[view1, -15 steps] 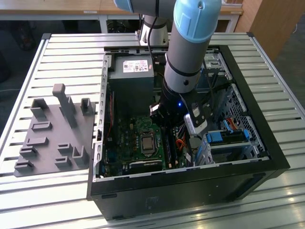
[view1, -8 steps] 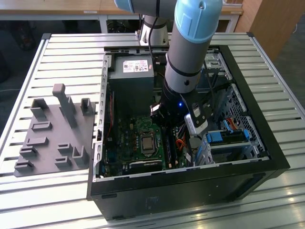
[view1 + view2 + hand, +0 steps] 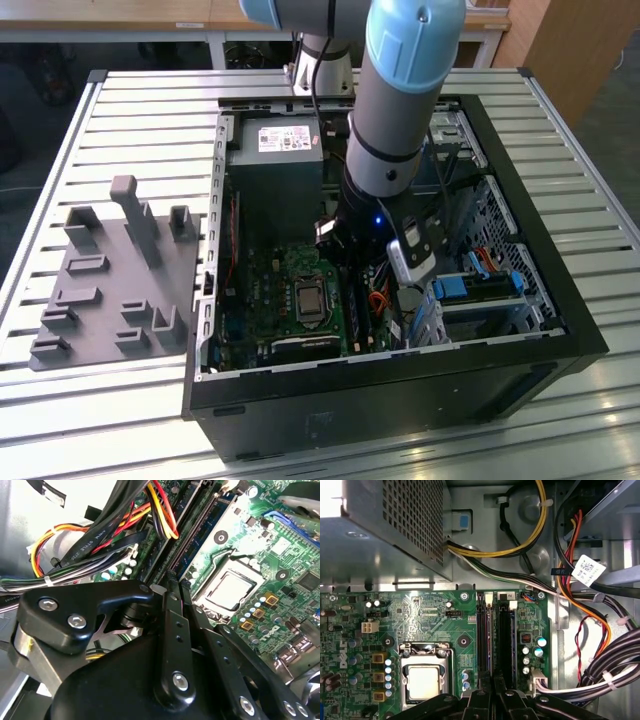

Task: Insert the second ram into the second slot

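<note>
Over the memory slots (image 3: 495, 635), jaws (image 3: 489, 686) seemingly pinched on second ram (image 3: 489, 645).

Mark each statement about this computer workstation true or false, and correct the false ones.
1. The computer case stands open on a slatted metal table. True.
2. The grey fixture tray lies inside the case. False: it lies on the table, beside the case at the exterior view's left.
3. The arm reaches into the case, with its pincer at the memory slots. True.
4. A cooler fan covers the processor socket. False: the socket is uncovered and its metal lid shows.
</note>
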